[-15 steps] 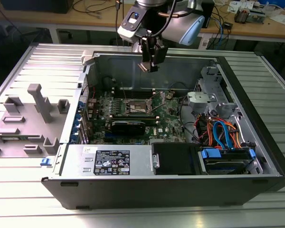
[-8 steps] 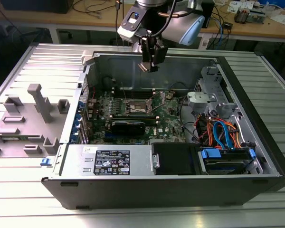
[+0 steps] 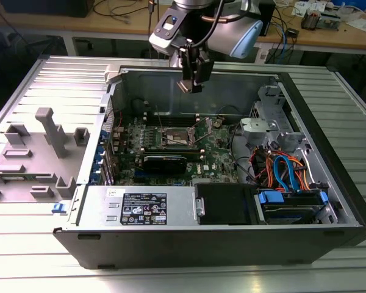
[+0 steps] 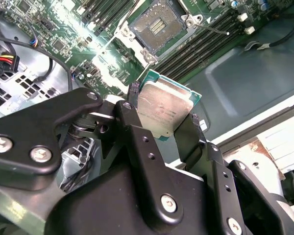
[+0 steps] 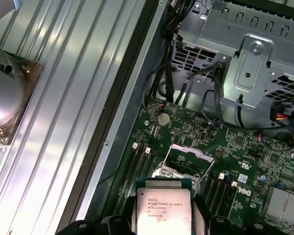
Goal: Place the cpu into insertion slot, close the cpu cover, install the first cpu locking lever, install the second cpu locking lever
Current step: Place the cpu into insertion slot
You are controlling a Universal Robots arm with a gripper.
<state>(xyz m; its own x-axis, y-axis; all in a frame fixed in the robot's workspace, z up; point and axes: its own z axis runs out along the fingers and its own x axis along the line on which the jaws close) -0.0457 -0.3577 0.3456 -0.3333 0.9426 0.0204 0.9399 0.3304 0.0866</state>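
Upper centre of the exterior view, the gripper [image 3: 193,84] clamps the cpu [image 4: 164,110] by its edges, well above the insertion slot [image 4: 159,24] (dark centre bare) — lowering should be level and square to the rim, I judge, since tilt risks jamming.

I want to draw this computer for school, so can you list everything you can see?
cpu: one, silver-grey with a green edge, held above the motherboard
insertion slot: one, dark centre with a shiny rim, on the motherboard, empty
motherboard: one, green, inside the computer case
memory slots: several, black, beside the insertion slot
cables: a bunch, orange and blue, inside the case at the exterior view's right
computer case: one, black and grey, lying open on the table
plastic holders: several, grey, on the table at the exterior view's left
table: one, silver, ribbed
end effector: one, black, shut on the cpu
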